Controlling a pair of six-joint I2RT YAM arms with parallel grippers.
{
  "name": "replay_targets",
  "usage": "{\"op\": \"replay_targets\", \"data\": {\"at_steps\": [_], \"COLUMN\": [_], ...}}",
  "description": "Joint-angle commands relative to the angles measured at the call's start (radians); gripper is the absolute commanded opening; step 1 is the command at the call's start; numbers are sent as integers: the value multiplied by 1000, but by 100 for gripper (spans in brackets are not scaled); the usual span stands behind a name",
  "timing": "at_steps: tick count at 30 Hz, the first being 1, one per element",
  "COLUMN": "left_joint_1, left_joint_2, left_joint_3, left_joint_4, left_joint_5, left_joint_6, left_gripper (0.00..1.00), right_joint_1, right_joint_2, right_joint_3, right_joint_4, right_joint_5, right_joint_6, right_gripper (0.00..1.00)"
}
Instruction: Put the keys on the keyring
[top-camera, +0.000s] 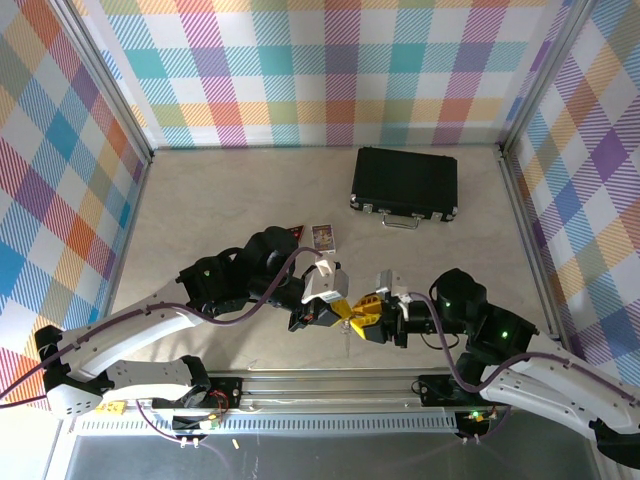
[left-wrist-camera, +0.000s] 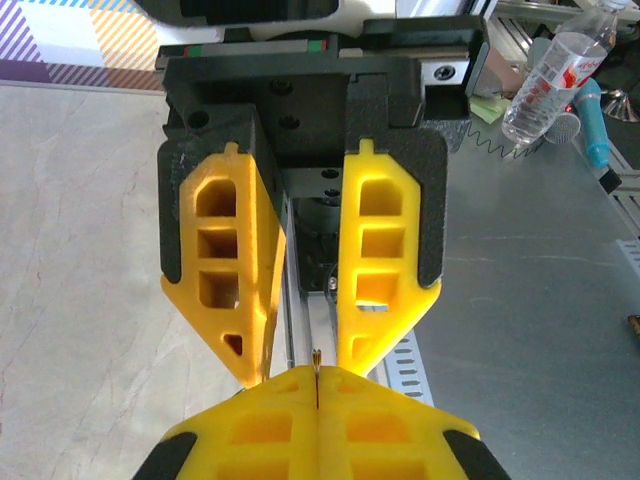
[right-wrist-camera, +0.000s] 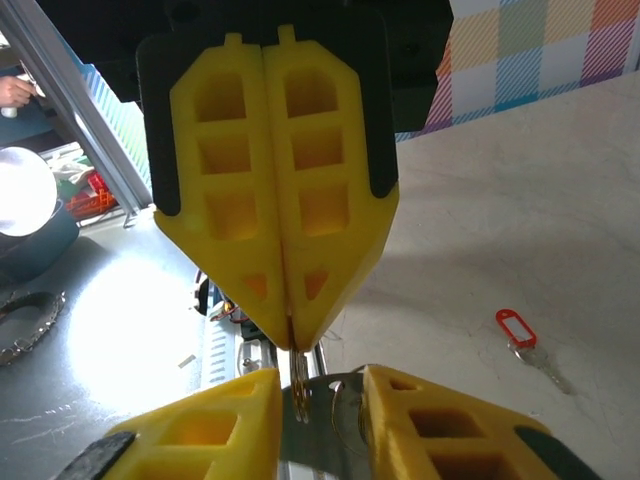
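Now | left claw clenched on one keyring | right claw parted | one red-tagged key on table

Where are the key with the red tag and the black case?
Key (right-wrist-camera: 516, 328): right wrist view, on its red tag.
Black case (top-camera: 405, 183): top view, middle of its lid.

Keyring between left pincer and right pincer; case behind.
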Motion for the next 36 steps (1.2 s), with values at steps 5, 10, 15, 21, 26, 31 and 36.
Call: {"op": "replay_targets", "data": {"at_steps": [5, 10, 15, 21, 26, 31, 36], "left_joint_1": [-2, -3, 0, 5, 4, 4, 3], "left_joint_2": [-15, -32, -114, -236, -246, -230, -203], "left_joint_3": [0, -25, -119, -285, -322, -335, -345], "left_joint_4": [35, 62, 210, 519, 603, 696, 758], "left_joint_5": [32, 31, 14, 19, 34, 49, 84], "left_joint_6": [0, -22, -108, -272, -335, -364, -391], "left_gripper": [0, 0, 14, 23, 25, 26, 28], "right_joint_1": [6, 5, 5, 5, 5, 6, 6], "right_joint_2": [24, 15, -65, -137, -161, -146, -144], "right_joint_3": [21, -1, -69, -162, -226, -232, -237], "right_joint_4": [83, 122, 238, 456, 627, 665, 686], "right_joint_5": [-43, -38, -59, -98, -110, -115, -103], "right_joint_6": [19, 25, 58, 128, 166, 168, 169], "right_gripper": [9, 0, 0, 0, 0, 0, 0]}}
